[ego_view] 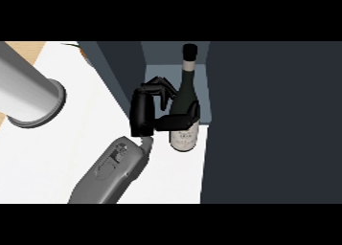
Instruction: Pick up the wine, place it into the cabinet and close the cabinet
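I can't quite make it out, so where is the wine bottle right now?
In the head view the wine bottle stands upright just right of centre, at the open cabinet mouth, with the left hand curled round it from its left.

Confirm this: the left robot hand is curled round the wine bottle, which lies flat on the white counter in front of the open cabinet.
Not quite. The head view shows the wine bottle standing upright, not lying flat. The rest holds: the left robot hand is curled round it, on the white counter in front of the open cabinet.
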Controlling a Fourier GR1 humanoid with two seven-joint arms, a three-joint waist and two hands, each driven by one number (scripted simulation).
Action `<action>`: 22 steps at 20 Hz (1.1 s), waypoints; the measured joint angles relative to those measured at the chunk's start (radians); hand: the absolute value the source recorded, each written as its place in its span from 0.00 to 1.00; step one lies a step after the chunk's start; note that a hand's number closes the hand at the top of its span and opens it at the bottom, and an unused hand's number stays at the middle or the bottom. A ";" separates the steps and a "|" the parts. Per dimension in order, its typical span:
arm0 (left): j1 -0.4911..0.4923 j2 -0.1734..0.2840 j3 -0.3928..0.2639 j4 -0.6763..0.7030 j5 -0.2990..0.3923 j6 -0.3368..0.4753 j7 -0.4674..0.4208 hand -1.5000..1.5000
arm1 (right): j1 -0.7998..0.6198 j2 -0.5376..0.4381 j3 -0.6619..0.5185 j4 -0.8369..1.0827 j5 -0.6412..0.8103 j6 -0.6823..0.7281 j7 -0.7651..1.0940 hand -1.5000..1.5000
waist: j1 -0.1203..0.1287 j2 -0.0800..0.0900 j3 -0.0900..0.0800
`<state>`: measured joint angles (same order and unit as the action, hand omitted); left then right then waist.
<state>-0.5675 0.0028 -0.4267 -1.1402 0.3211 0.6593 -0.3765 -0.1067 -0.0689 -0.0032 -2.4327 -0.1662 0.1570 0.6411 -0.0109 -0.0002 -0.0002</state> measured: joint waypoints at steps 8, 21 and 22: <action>-0.066 -0.002 0.070 0.128 0.053 -0.055 -0.052 1.00 | 0.053 0.010 0.023 -0.014 0.002 0.007 -0.032 0.00 | -0.006 0.001 0.000; -0.256 -0.002 0.173 0.421 0.119 -0.132 -0.088 1.00 | 0.048 0.010 0.012 0.001 0.001 0.013 -0.047 0.00 | -0.014 0.004 0.000; -0.263 -0.002 0.181 0.435 0.119 -0.137 -0.093 1.00 | 0.051 0.013 0.020 -0.001 0.000 0.014 -0.046 0.00 | -0.013 0.003 0.000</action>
<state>-0.8309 0.0003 -0.2456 -0.7053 0.4404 0.5225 -0.4691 -0.0554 -0.0562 0.0168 -2.4335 -0.1660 0.1710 0.5950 -0.0242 0.0032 0.0000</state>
